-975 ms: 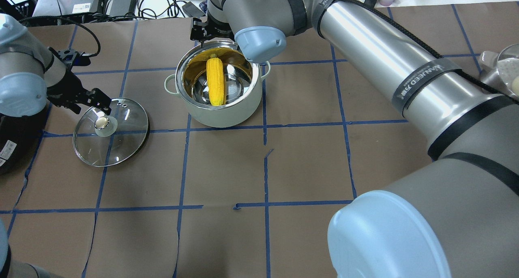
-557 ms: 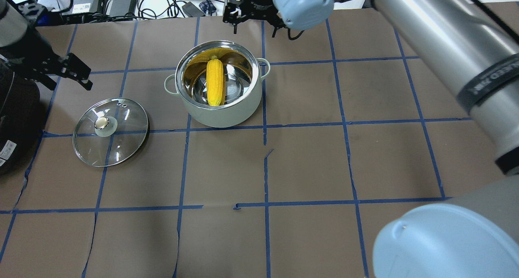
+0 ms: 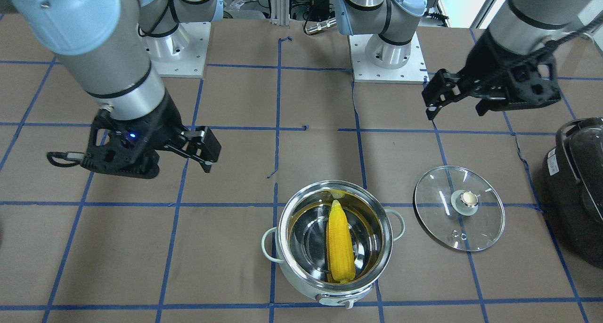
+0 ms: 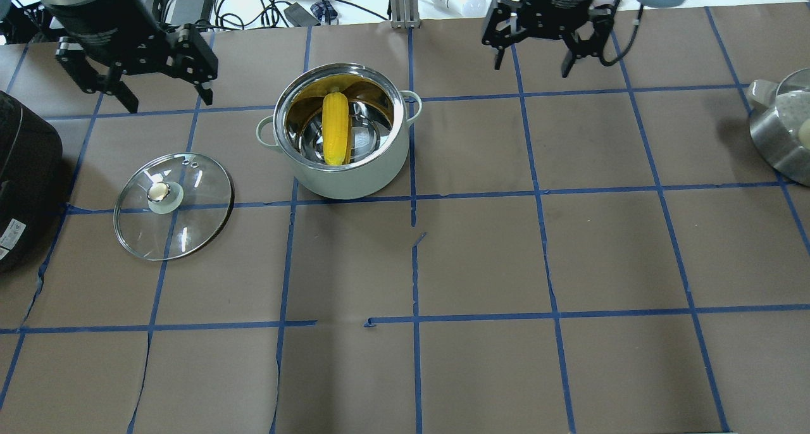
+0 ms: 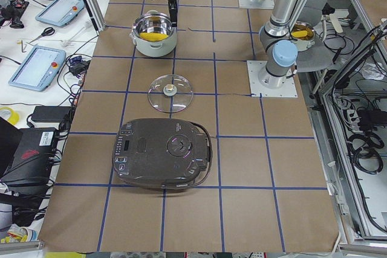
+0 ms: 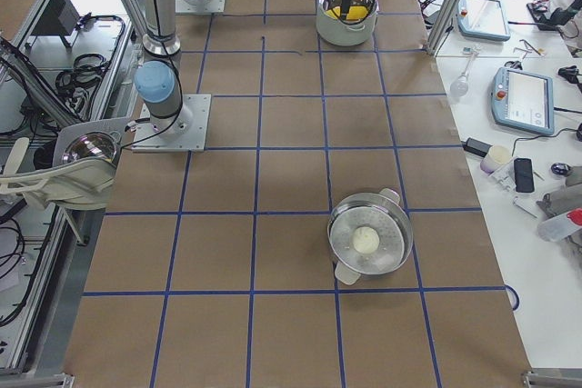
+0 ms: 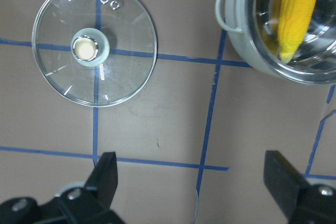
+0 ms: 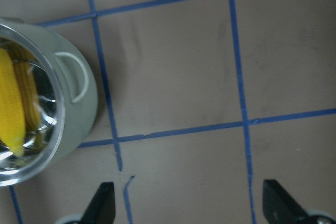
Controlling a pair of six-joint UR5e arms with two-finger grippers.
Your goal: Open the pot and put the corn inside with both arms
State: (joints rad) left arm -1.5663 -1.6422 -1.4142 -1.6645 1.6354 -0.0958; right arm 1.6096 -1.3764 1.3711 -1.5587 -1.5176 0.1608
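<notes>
The pale green pot (image 4: 354, 181) stands open with the yellow corn (image 4: 336, 127) lying inside it. Its glass lid (image 4: 190, 225) lies flat on the table to the pot's left. My left gripper (image 4: 168, 95) is open and empty, raised behind the lid and left of the pot. My right gripper (image 4: 531, 67) is open and empty, raised to the pot's far right. The left wrist view shows the lid (image 7: 121, 66), the pot's handle (image 7: 226, 9) and the corn (image 7: 296, 14) beyond open fingers (image 7: 105, 177). The right wrist view shows the pot's wall (image 8: 84, 114) and the corn (image 8: 10, 103).
A black rice cooker (image 4: 19, 181) sits at the table's left edge beside the lid. A second steel pot (image 4: 778, 136) stands at the right edge. Cables and devices (image 4: 253, 4) lie beyond the far edge. Blue tape lines grid the brown tabletop.
My left gripper has drawn back from the lid's knob and risen toward the far left. My right arm has swung from over the pot to the far right. Corn and lid have not moved.
</notes>
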